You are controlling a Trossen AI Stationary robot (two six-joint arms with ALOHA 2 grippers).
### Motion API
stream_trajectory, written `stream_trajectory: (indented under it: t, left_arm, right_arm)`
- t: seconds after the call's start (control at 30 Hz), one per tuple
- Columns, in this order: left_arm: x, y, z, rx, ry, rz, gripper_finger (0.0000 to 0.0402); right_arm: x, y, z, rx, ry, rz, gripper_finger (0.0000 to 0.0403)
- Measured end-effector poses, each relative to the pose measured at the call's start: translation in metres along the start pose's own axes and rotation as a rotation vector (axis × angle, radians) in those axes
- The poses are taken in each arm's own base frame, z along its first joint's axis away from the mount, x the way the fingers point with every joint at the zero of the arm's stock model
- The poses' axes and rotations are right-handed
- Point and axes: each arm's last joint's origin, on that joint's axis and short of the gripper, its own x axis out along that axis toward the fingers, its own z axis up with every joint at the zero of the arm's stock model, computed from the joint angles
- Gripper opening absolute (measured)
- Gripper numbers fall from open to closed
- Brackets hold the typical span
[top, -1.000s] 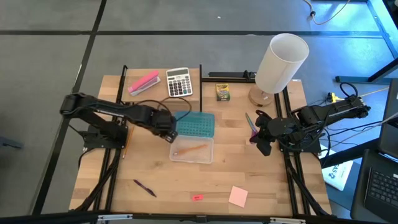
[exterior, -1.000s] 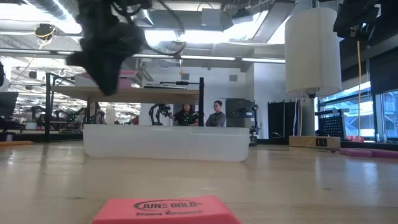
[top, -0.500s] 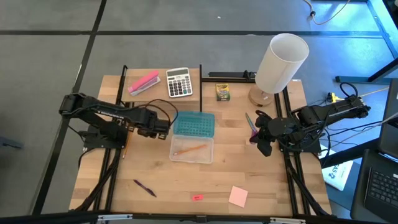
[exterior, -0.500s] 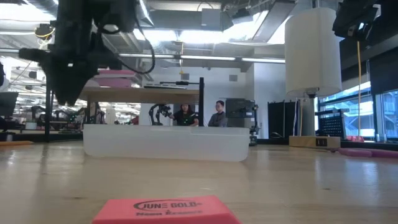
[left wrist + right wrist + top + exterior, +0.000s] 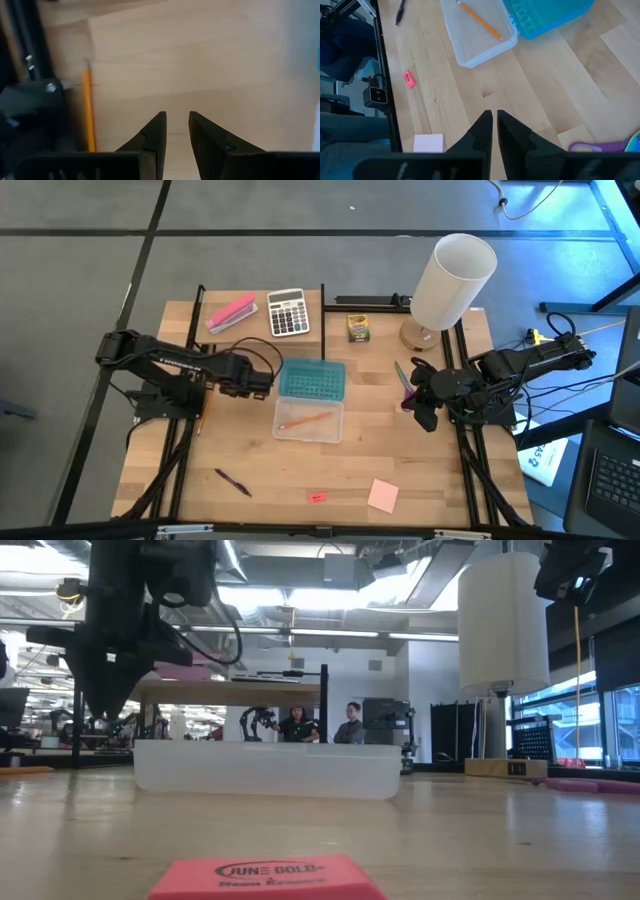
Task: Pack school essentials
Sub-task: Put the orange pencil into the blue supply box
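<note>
At the far left of the worktop [image 5: 250,450], an orange pencil [image 5: 88,110] is seen lying along the edge beside the black frame, near the left gripper [image 5: 262,378]. The left gripper is held above the wood just left of the clear case [image 5: 310,420]; its jaws are parted by a narrow gap and nothing is held between them. A pink stapler [image 5: 231,312] and a white-grey calculator [image 5: 288,312] are placed at the back left. The clear case is open, its teal lid [image 5: 312,380] folded back, and one orange pencil [image 5: 305,421] is lying inside the tray. A dark purple pen [image 5: 232,481] is seen on the front left of the worktop, well apart from both grippers. A small pink eraser [image 5: 317,497] is found at the front edge, with a pale pink sticky-note pad [image 5: 383,495] just to its right. The yellow-green crayon box [image 5: 357,328] is standing at the back, right of the calculator. A white lamp [image 5: 452,280] is set at the back right. The purple-handled scissors [image 5: 403,382] are lying just beside the right gripper [image 5: 413,402], on its left. The right gripper's jaws are closed together on nothing, above bare wood.
</note>
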Motion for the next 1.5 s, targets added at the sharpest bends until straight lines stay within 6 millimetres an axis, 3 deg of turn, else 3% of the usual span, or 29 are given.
stream_trajectory:
  t: [0.77, 0.97, 1.5]
  left_arm:
    - [0.047, -0.002, 0.015, -0.018, 0.036, 0.421, 0.0076]
    - [0.057, 0.008, 0.012, -0.031, 0.09, 0.45, 0.0076]
    - [0.076, 0.015, 0.012, 0.135, 0.137, 0.408, 0.0076]
  right_arm:
    - [0.0, 0.0, 0.0, 0.001, 0.0, 0.0, 0.003]
    - [0.0, 0.0, 0.0, 0.001, 0.0, 0.0, 0.003]
    - [0.0, 0.0, 0.0, 0.001, 0.0, 0.0, 0.003]
